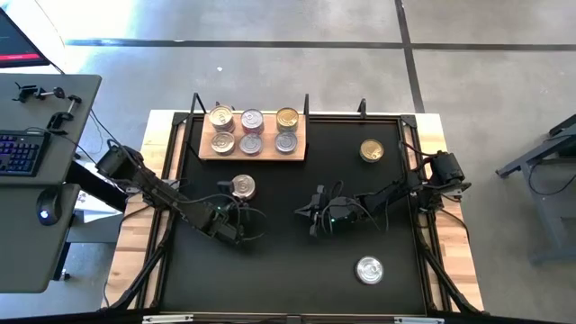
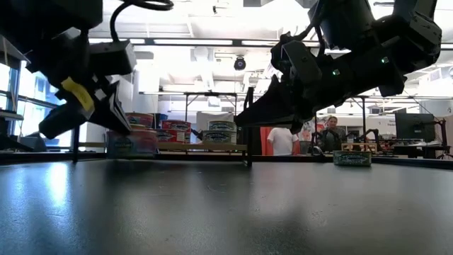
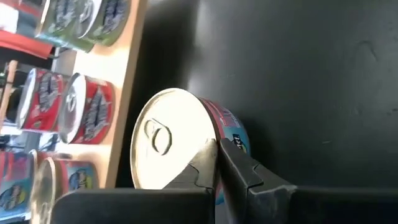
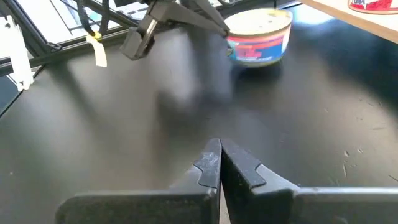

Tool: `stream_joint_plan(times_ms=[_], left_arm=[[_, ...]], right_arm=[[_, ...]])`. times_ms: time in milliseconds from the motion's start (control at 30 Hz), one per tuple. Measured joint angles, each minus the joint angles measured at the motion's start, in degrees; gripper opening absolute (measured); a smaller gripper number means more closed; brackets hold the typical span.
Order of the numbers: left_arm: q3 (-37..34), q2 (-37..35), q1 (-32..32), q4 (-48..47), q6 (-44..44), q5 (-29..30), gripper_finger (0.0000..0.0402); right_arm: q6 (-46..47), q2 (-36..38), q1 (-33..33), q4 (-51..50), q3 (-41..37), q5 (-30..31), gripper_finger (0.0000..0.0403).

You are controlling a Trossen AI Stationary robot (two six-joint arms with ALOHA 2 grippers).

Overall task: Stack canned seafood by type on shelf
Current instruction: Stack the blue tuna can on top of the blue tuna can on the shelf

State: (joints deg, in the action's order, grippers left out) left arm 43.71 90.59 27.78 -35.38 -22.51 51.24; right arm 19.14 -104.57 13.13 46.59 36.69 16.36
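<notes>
Six tins [image 1: 251,131] on shelf [image 1: 205,153], three loose — both grippers [image 1: 241,219] [image 1: 315,216] closed, empty

- The floor [image 1: 297,22] is grey concrete, crossed by dark seam lines.
- A grey desk [image 1: 40,171] stands left of the work table, carrying a backlit keyboard [image 1: 20,151] and a mouse [image 1: 45,214].
- A dark metal frame [image 1: 549,153] stands at the right edge of the floor.
- In the low view, long ceiling lights [image 2: 212,42] run across a bright white ceiling.
- Windows [image 2: 14,106] show at far left.
- A person in a white shirt [image 2: 282,140] stands in the background beside something red.
</notes>
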Motion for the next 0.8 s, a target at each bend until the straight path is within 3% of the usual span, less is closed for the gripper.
stream_joint_plan(times_ms=[467, 567, 667, 800], left_arm=[[0.69, -0.18, 0.06, -0.16, -1.37, 0.29, 0.0001], [0.69, -0.18, 0.06, 0.62, -1.38, -0.30, 0.0001], [0.72, -0.22, 0.06, 0.77, -1.39, -0.30, 0.0001], [0.72, -0.22, 0.06, 0.81, -2.64, -0.30, 0.0001]], right_arm=[[-0.18, 0.00, 0.00, -0.33, 0.00, 0.00, 0.0000], [-4.48, 0.00, 0.00, 0.44, 0.32, 0.03, 0.0005], [-11.16, -0.06, -0.02, -1.36, 2.91, 0.03, 0.0028], [-19.82, -2.37, -0.81, -5.61, 8.96, -0.02, 0.0089]])
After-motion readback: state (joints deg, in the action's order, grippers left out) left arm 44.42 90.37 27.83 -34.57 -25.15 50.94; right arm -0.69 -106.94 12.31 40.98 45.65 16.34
